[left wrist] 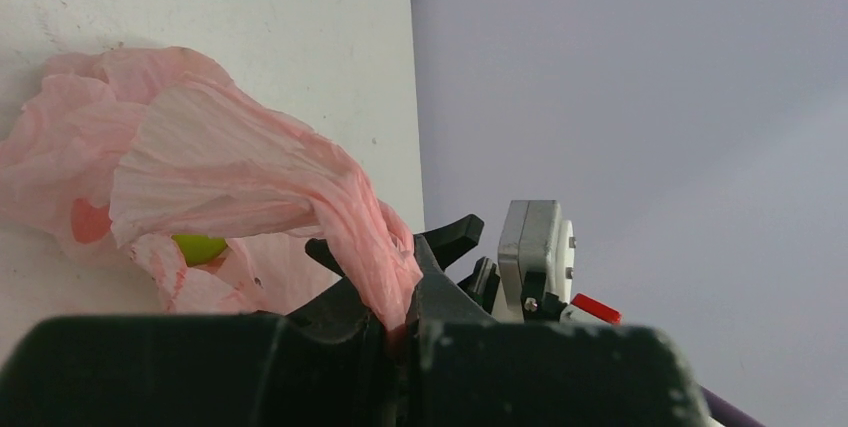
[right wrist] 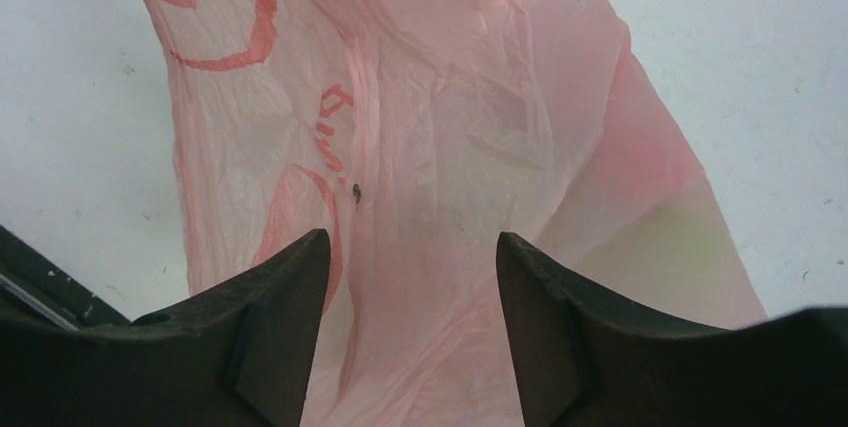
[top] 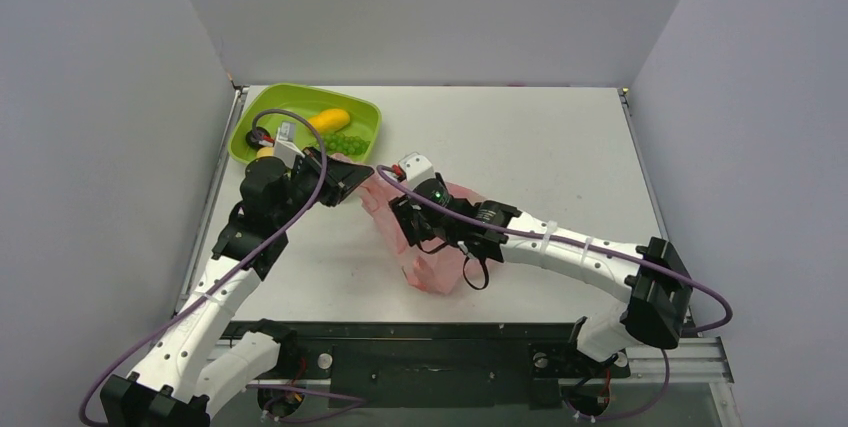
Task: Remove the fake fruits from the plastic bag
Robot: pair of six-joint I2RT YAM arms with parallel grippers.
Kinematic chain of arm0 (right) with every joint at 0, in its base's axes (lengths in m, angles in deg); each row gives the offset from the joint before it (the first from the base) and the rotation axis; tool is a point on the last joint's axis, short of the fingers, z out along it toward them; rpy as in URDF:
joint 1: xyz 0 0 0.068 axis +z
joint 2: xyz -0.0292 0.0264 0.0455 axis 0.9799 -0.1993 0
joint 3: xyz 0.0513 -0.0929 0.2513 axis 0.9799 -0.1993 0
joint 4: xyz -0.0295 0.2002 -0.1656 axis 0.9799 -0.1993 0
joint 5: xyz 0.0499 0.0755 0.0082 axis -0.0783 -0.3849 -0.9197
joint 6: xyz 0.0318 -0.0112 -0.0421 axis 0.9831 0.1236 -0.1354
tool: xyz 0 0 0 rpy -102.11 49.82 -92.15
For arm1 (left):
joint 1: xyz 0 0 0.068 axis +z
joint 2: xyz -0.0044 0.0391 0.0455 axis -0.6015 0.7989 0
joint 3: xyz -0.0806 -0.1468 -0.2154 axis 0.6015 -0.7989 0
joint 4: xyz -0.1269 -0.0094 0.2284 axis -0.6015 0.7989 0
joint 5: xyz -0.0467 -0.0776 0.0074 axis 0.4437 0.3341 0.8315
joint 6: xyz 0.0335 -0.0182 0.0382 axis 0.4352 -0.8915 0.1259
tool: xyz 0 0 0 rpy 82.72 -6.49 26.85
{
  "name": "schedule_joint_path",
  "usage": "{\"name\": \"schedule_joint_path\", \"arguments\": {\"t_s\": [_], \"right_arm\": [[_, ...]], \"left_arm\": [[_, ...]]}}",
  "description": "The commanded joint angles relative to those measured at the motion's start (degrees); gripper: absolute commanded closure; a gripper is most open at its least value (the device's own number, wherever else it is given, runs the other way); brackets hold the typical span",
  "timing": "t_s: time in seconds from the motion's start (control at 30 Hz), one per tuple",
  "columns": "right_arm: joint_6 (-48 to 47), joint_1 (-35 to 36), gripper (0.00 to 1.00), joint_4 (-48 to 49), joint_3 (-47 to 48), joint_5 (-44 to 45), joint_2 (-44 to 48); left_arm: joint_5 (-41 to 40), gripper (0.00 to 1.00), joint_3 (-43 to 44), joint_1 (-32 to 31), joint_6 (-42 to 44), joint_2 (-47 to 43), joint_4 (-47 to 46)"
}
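Note:
The pink plastic bag (top: 432, 265) lies crumpled on the white table, between the two arms. My left gripper (top: 365, 179) is shut on a twisted strip of the bag's edge (left wrist: 385, 257) and holds it up. Through the bag's mouth in the left wrist view, one round green fake fruit (left wrist: 198, 247) shows inside. My right gripper (top: 402, 215) hovers over the bag's upper part, jaws open. A fold of the bag (right wrist: 415, 197) lies under the gap between its fingertips (right wrist: 312, 247). A pale yellow-green shape (right wrist: 685, 247) shows through the film at the right. Other fruits are hidden.
A lime-green tray (top: 262, 113) stands at the table's back left, just behind the left gripper. It holds a yellow-orange mango (top: 329, 119) and green grapes (top: 350, 142). Grey walls stand on the left, back and right sides. The arm bases sit on the near rail (top: 440, 357).

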Motion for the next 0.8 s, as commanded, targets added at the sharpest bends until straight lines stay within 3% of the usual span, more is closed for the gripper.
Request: {"name": "schedule_joint_path", "arguments": {"t_s": [0.0, 0.2, 0.37, 0.47, 0.57, 0.67, 0.77], "right_arm": [[2.32, 0.01, 0.45, 3.92, -0.23, 4.86, -1.94], [1.49, 0.04, 0.60, 4.65, -1.11, 10.08, -1.43], [1.52, -0.05, 0.65, 6.91, -2.52, 11.28, -1.18], [1.50, -0.26, 0.78, 7.92, -2.94, 11.41, -1.31], [2.19, -0.80, 0.98, 8.02, -2.57, 11.26, -1.64], [3.88, -2.46, 1.00, 8.43, -2.55, 9.82, -1.15], [5.29, -4.29, 1.00, 8.75, -2.63, 8.27, -0.28]], "left_arm": [[1.06, 1.00, 2.24, 0.37, 0.17, -0.68, -1.95], [0.90, 1.00, 3.89, 0.34, 2.05, -0.05, 0.68], [-0.14, 1.00, 4.57, 0.45, 3.74, -0.68, 3.31], [-0.08, 1.00, 4.63, 0.45, 4.10, -0.53, 3.89], [0.55, 1.00, 4.82, 0.65, 5.19, -0.07, 4.95], [2.14, 0.99, 4.58, 1.18, 6.72, -0.05, 6.73], [4.80, 0.80, 3.66, 2.45, 7.24, -1.22, 8.07]]}}
